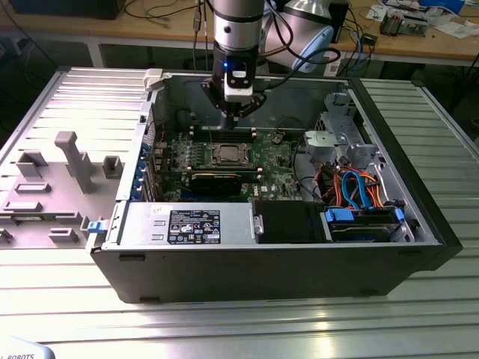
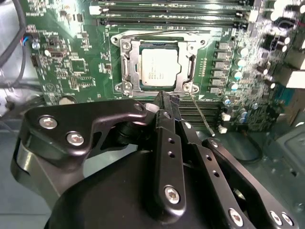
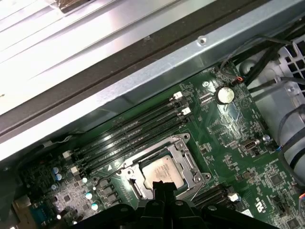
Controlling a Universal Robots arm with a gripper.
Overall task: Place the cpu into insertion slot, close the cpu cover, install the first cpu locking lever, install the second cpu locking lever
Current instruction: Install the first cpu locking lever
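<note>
The gripper (image 1: pixel 231 118) hangs with fingers pinched together, gripping nothing (tips just above the board (image 1: pixel 273 161)). In the exterior view the cpu (image 1: pixel 227 155) sits at its 6 o'clock, in the slot (image 2: pixel 187 69) under the lowered cover (image 2: pixel 129 57); a thin lever (image 2: pixel 200 112) juts out beside it.

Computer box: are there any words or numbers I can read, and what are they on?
Sticker on the power supply: print too small to read.
The cpu: faint print, too blurred to read.
Green circuit board: tiny white marks, unreadable.
White object at the exterior view's lower left edge: lettering cut off.
</note>
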